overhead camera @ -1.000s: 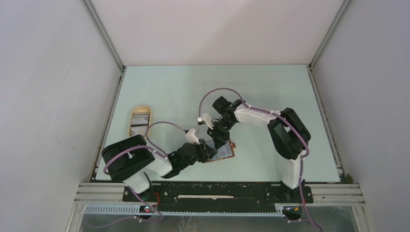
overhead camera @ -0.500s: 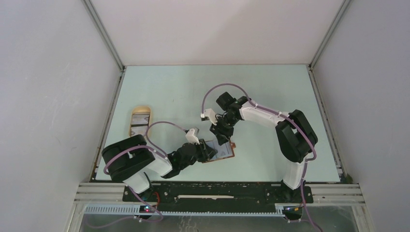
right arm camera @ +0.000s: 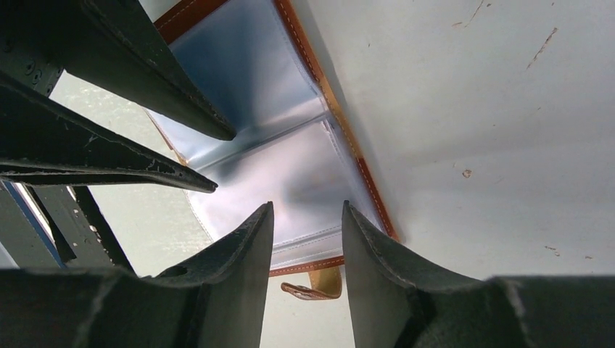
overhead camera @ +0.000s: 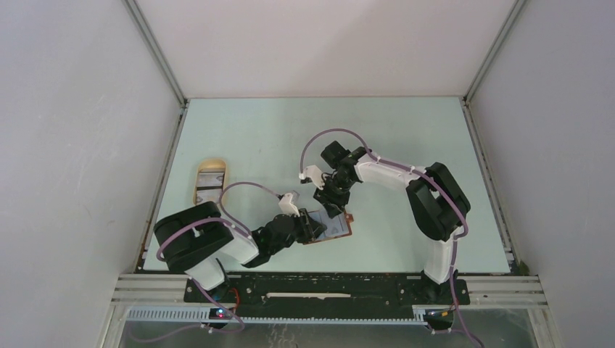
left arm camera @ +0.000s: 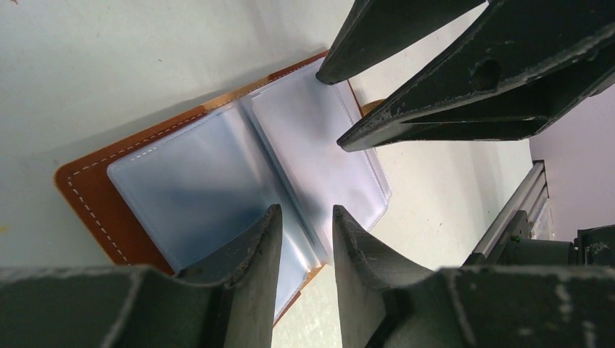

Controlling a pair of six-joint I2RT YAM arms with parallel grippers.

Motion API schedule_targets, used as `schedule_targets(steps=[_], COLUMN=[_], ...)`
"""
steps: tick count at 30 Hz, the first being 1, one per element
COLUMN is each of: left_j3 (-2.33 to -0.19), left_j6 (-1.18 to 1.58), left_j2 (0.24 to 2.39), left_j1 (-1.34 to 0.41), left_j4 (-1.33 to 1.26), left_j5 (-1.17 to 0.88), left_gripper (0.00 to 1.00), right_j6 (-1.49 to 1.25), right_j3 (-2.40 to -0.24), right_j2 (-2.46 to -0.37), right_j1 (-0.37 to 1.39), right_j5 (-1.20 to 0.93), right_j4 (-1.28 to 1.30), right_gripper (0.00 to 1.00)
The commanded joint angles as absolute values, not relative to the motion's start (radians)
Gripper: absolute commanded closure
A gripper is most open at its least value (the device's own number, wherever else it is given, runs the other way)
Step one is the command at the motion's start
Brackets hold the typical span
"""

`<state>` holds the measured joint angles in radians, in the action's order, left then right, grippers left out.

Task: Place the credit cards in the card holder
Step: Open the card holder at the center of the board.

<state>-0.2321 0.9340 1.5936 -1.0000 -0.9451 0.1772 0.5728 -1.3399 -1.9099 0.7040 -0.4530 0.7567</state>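
Note:
The card holder (overhead camera: 333, 226) lies open on the table, brown leather with clear plastic sleeves (left arm camera: 217, 188) facing up. My left gripper (left arm camera: 307, 214) stands at its near edge, fingers parted over the fold of the sleeves, gripping nothing that I can see. My right gripper (right arm camera: 308, 208) hovers over the other page (right arm camera: 290, 181) near the snap strap (right arm camera: 312, 286), open and empty. Each gripper shows in the other's view: the right gripper (left arm camera: 330, 110) and the left gripper (right arm camera: 223, 161). The credit cards (overhead camera: 209, 185) lie in the tray, too small to tell apart.
A beige oval tray (overhead camera: 211, 165) sits at the table's left side, well away from both grippers. Metal rails (overhead camera: 326, 279) run along the near edge behind the arm bases. White walls enclose the table on three sides.
The right gripper's jaws have spread wider and its arm has shifted slightly over the card holder. The left gripper and the card holder have stayed put.

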Motion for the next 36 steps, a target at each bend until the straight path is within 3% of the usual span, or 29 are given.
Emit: schedule_targets(steps=[1,9,16,22,28,36], left_j3=[-0.236,-0.223,-0.219,-0.229,-0.252,-0.253], left_j6=[0.9,0.905,0.908,0.912,0.916,0.928], left_j2=[1.617,1.624,1.632,1.645,1.661,1.677], left_j1=[-1.0,-0.995,-0.992,-0.991,-0.991,-0.99], left_j4=[-0.906,-0.943,-0.962,-0.961,-0.91,-0.884], left_j5=[0.158,0.148,0.136,0.136,0.151,0.168], left_gripper=[0.63,0.61,0.55,0.52,0.58,0.72], right_j6=[0.558,0.546,0.531,0.515,0.504,0.525], right_j3=[-1.35,-1.355,-1.381,-1.403,-1.408,-1.41], right_j2=[-1.94,-1.97,-2.005,-2.027,-2.022,-1.971], right_j1=[0.72,0.732,0.731,0.728,0.712,0.696], right_j5=[-0.439,-0.456,-0.502,-0.545,-0.573,-0.625], right_j4=[0.745,0.752,0.781,0.804,0.807,0.821], right_gripper=[0.53,0.63,0.74,0.76,0.77,0.74])
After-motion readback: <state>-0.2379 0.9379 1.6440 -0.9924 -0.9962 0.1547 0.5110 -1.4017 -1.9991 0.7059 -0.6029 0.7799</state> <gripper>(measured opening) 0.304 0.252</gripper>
